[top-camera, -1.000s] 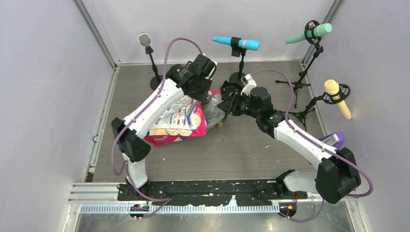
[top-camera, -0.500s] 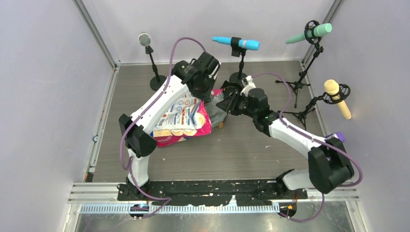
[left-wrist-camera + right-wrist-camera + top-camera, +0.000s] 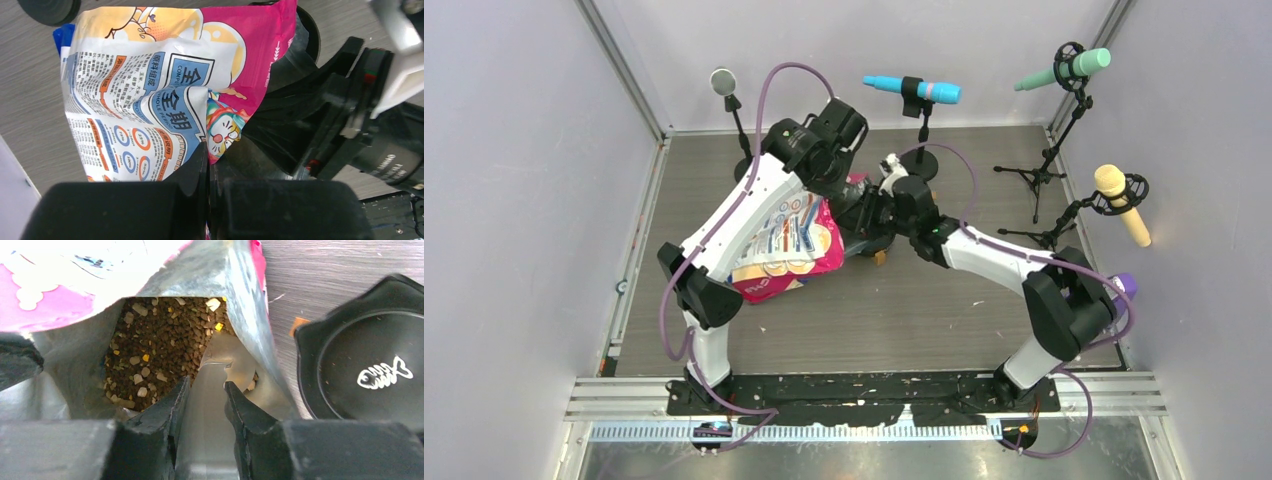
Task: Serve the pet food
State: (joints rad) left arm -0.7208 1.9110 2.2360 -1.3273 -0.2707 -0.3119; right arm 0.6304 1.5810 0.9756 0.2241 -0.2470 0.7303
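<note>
Both sets of jaws hidden from above: left gripper [image 3: 207,150] clamps the bag [image 3: 135,100], right gripper [image 3: 206,390] part-open over kibble [image 3: 160,345], hold unclear.

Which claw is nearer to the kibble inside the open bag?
Right. The right claw holds a pale scoop in the mouth of the pet food bag, just before the kibble; the left claw pinches the bag's printed side from outside.

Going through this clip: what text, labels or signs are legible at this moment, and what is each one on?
"全期": large characters on a blue panel of the pet food bag.
"全" over "COMPL", cut off by a fold: on the same bag, higher up.
White fish-skeleton sign, no words: inside the black bowl.
Fine print columns and percent circles on the bag: too small to read.
Nothing is legible in the top view.
</note>
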